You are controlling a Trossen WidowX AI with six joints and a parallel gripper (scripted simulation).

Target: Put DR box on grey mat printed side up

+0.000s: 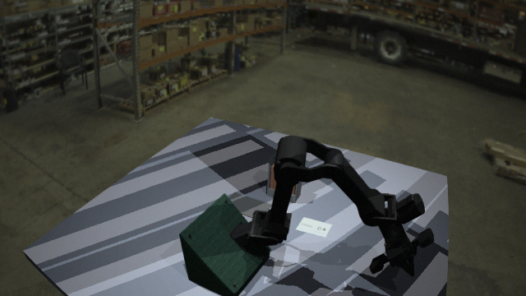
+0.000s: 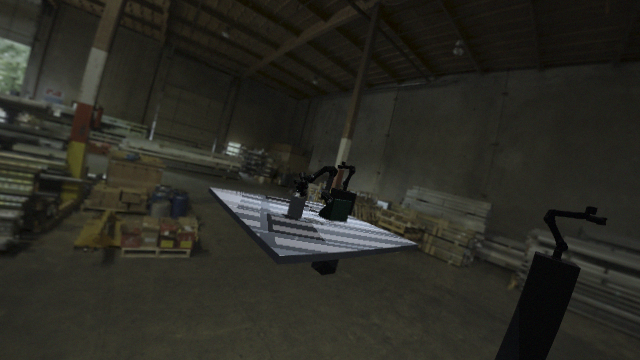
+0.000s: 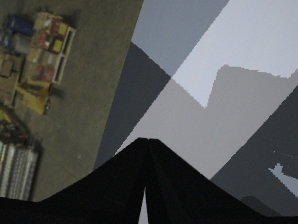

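Dim concrete flooring (image 1: 349,107) (image 2: 210,305) (image 3: 87,100) surrounds the counter (image 1: 136,205) (image 2: 300,252) (image 3: 185,125), whose flat top is crossed by pale and slate bands with jagged dark patches. Part of the grey-walled bin (image 1: 269,184) (image 2: 295,207) is hidden behind the black arm (image 1: 349,177) (image 2: 320,173) in the top view; only strips of orange-brown box (image 1: 273,177) show inside, so their number and codes cannot be told. Nearer the green wedge (image 1: 223,238) (image 2: 337,209), a pale rectangular box (image 1: 309,228) lies flat with a printed face up, apart from bin and arm. Its large dark characters are too blurred to read surely, though they could be DR, and the grey mat beneath cannot be told from the banding. Grain-like streaks and small dark fasteners mark the wedge's sloping face, where the arm's rounded, matte segments begin. Far from the pale box, the end effector (image 1: 412,271) (image 3: 147,148) has its tapered fingers together with nothing between them; a narrow gap shows only lower down, toward the cut-off bottom of the wrist view. At the exterior view's right, another thin arm (image 2: 554,234) tops a dark pedestal (image 2: 542,305), cut off below.
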